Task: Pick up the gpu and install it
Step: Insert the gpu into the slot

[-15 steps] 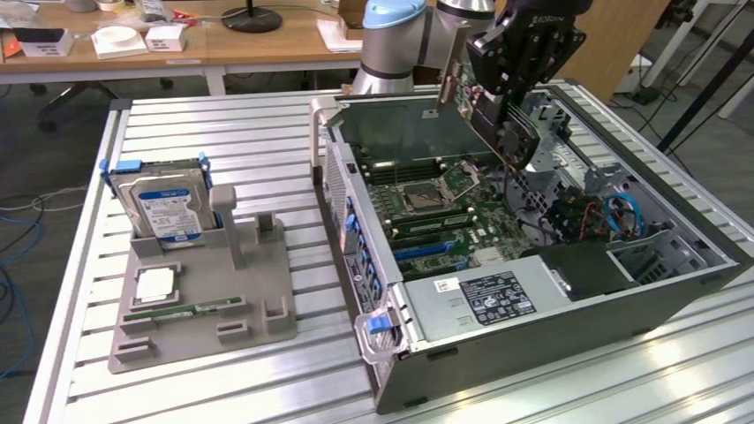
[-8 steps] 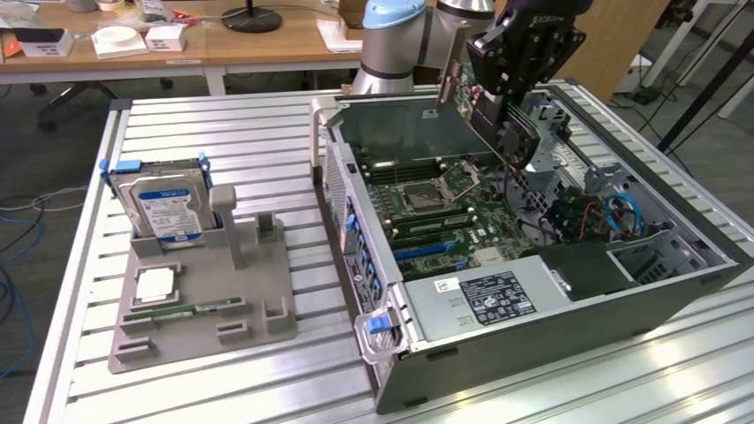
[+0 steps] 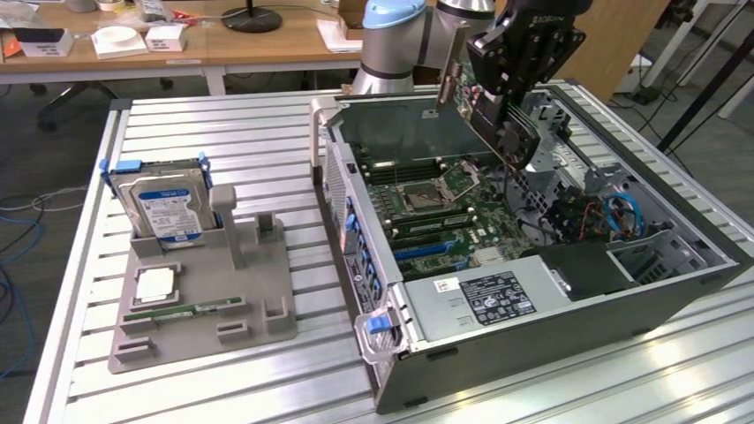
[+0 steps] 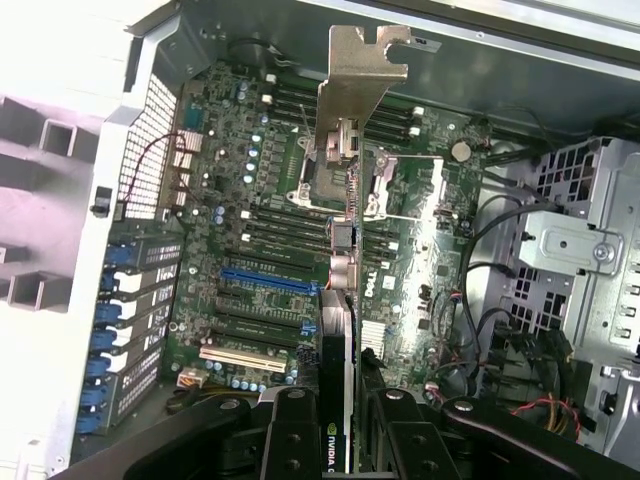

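From the exterior view the whole bench is laid out: a slatted metal table [image 3: 177,132], a grey parts holder [image 3: 200,327] towards the exterior view's left with a hard drive [image 3: 165,208] standing upright in it and a memory stick [image 3: 183,309] lying flat nearer its front edge, and the open computer case [image 3: 566,309] on its side towards the exterior view's right, with the motherboard [image 3: 436,212] exposed. In that view the gripper [image 3: 509,110] hangs over the far part of the case with the gpu [image 3: 486,128] clamped in it; the card is tilted, clear of the board below, and well apart from the holder. The wrist view looks down along the card instead (edge-on, so the green board is little more than a thin line). Its silver end bracket [image 4: 362,70] stands at the far end from the gripper, and the black fingers [image 4: 290,440] press on the card from both sides, with a green-and-black maker's label showing between them. Beneath the card this view picks out board detail: a blue expansion slot [image 4: 265,280] to one side of the card's line, a processor socket under the bracket, and a perforated metal drive cage [image 4: 570,230] beside cables.
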Robot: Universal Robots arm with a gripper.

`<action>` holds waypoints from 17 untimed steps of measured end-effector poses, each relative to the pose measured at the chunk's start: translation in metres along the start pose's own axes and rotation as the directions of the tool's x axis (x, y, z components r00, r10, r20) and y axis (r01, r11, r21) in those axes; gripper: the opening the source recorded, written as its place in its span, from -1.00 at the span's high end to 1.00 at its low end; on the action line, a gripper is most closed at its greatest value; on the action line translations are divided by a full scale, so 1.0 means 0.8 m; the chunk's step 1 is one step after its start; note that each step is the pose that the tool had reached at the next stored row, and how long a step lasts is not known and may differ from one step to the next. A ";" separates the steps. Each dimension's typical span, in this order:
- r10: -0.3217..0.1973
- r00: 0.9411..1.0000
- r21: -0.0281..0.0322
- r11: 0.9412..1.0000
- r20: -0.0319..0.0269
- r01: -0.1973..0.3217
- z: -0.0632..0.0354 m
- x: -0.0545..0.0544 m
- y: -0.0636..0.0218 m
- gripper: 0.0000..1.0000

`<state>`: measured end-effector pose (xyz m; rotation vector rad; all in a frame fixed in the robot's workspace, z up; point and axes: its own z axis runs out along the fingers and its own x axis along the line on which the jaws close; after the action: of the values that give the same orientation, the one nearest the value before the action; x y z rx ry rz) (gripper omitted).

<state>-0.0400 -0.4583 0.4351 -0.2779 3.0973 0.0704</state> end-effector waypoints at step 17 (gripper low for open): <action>-0.012 1.000 0.000 1.000 -0.001 0.012 0.000 0.000 0.000 0.47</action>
<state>-0.0400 -0.4583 0.4351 -0.2972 3.0958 0.0707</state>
